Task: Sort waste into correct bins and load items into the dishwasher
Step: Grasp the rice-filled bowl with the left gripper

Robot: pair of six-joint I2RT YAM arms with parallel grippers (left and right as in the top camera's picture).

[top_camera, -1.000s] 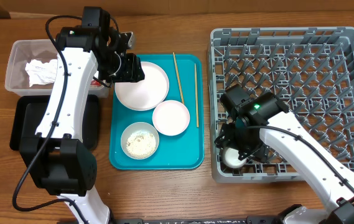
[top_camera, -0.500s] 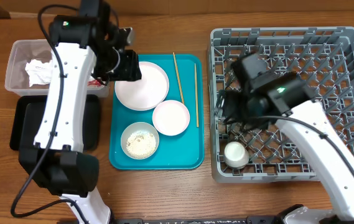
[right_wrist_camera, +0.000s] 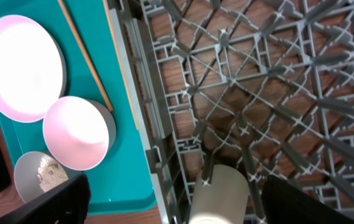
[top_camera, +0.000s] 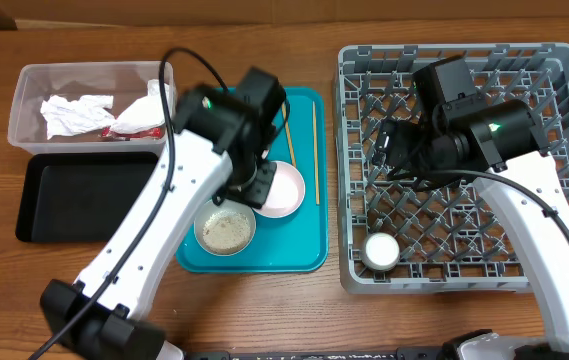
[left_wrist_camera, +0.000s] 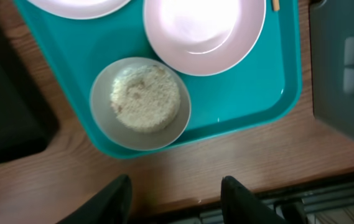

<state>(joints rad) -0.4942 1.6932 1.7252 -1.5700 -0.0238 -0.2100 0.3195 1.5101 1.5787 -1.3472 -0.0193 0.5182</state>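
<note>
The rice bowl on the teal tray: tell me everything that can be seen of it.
The bowl is small, round and pale grey, ceramic by the look of it. It stands upright in a corner of the teal tray. A flat mound of white rice covers its bottom and leaves the inner wall bare. Its rim lies close to the white bowl beside it; whether they touch is unclear. The left end effector is open and not touching it.

Cup (top_camera: pixel 380 250) in rack (top_camera: pixel 347 200), right of tray (top_camera: pixel 304 255)
</note>
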